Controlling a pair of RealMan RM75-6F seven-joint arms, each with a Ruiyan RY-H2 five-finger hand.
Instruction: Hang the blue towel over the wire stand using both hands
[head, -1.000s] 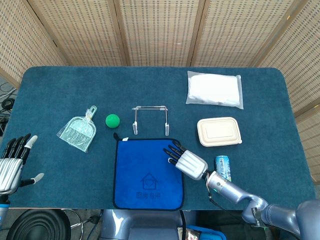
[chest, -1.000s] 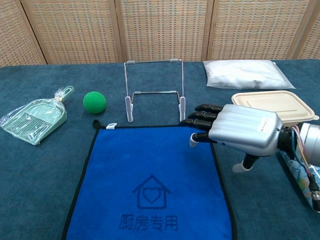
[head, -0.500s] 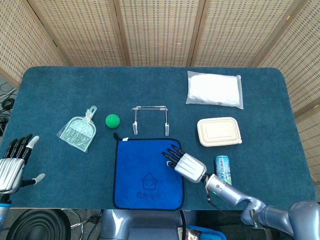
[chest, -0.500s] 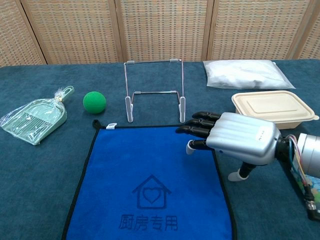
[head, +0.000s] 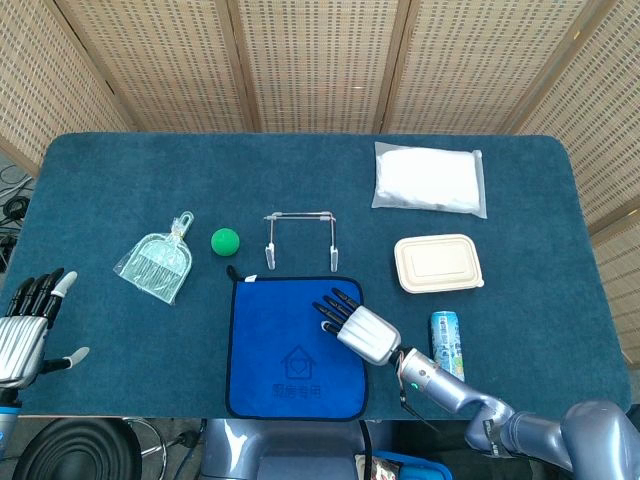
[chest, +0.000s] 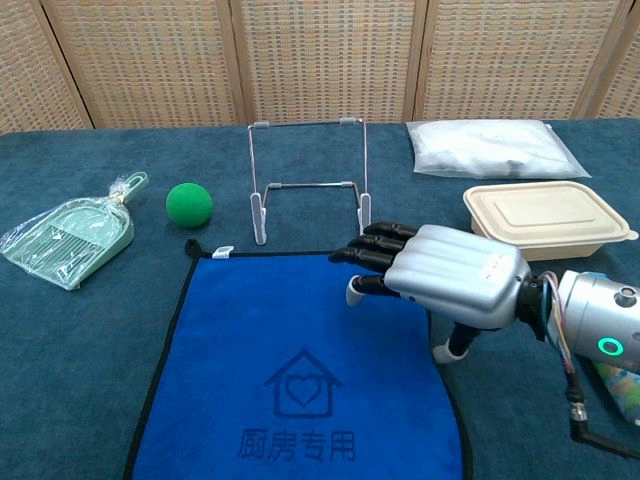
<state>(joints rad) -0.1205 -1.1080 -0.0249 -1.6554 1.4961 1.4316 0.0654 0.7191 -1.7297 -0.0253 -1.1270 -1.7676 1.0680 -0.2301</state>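
Here one blue towel (head: 296, 345), one wire stand (head: 300, 238), two hands

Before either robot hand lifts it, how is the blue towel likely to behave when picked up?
The blue towel lies flat on the table, following its surface, so it is probably floppy and would sag from wherever it is pinched. It looks thin, so likely light. The cloth table cover may drag on it if pushed, bunching it rather than letting it slide.

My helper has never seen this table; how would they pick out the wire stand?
Start at the blue towel on the table's near edge. Just behind its far edge stands the wire stand, right of the green ball. It is the only bare metal frame, upright and see-through.
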